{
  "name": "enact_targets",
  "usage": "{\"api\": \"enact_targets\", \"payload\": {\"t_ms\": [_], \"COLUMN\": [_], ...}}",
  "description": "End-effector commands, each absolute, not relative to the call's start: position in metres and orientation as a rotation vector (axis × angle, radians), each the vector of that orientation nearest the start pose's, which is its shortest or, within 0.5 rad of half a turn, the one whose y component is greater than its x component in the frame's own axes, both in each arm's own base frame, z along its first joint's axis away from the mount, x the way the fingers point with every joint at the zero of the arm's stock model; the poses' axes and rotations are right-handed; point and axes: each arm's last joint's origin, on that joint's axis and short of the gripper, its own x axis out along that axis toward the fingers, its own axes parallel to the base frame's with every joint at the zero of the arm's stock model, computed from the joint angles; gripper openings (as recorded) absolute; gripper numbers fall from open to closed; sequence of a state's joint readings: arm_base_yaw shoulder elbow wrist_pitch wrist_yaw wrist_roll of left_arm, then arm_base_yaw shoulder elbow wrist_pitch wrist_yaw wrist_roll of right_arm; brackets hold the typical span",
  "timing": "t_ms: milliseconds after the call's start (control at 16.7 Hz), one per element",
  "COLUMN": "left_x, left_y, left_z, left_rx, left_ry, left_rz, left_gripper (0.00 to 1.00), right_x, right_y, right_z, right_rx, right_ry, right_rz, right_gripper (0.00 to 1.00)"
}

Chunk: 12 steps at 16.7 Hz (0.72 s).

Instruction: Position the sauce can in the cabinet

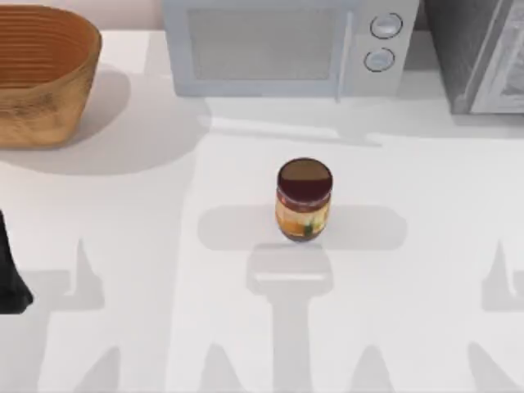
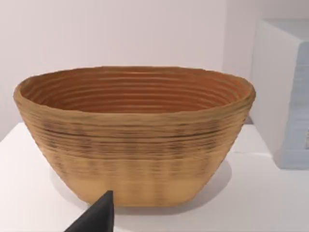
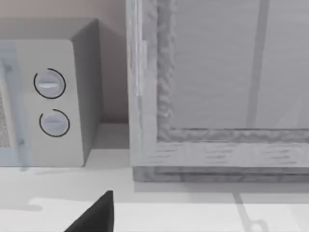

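Near the middle of the table [image 1: 123, 246] the sauce can [image 1: 304, 199] stands upright and untouched, well apart from the cabinet [image 1: 479, 53] at the far right corner, so grasping comes first; I cannot tell either gripper's finger state.

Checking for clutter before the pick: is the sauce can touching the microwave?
Apart. The top view shows the sauce can standing upright alone mid-table, with a wide strip of bare white table between it and the microwave at the back.
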<state>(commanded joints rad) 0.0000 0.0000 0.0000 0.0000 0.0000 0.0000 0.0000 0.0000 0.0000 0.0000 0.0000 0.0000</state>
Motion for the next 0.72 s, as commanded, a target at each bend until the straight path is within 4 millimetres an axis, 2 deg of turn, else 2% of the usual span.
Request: {"api": "enact_targets", "payload": {"t_ms": [240, 420, 720], "left_x": [0.106, 0.106, 0.106], "left_y": [-0.001, -0.001, -0.001], "left_z": [0.16, 0.16, 0.16], "left_rx": [0.0, 0.0, 0.0], "left_ry": [0.0, 0.0, 0.0], "left_rz": [0.0, 0.0, 0.0], "left_gripper": [1.0, 1.0, 1.0], "right_x": [0.107, 0.112, 0.139], "right_y": [-0.001, 0.001, 0.009], "right_z": [0.163, 0.174, 0.204], "right_rx": [0.023, 0.06, 0.025], "right_ry": [0.004, 0.023, 0.081], "right_rz": [0.013, 0.067, 0.246], "right_gripper": [1.0, 1.0, 1.0]}}
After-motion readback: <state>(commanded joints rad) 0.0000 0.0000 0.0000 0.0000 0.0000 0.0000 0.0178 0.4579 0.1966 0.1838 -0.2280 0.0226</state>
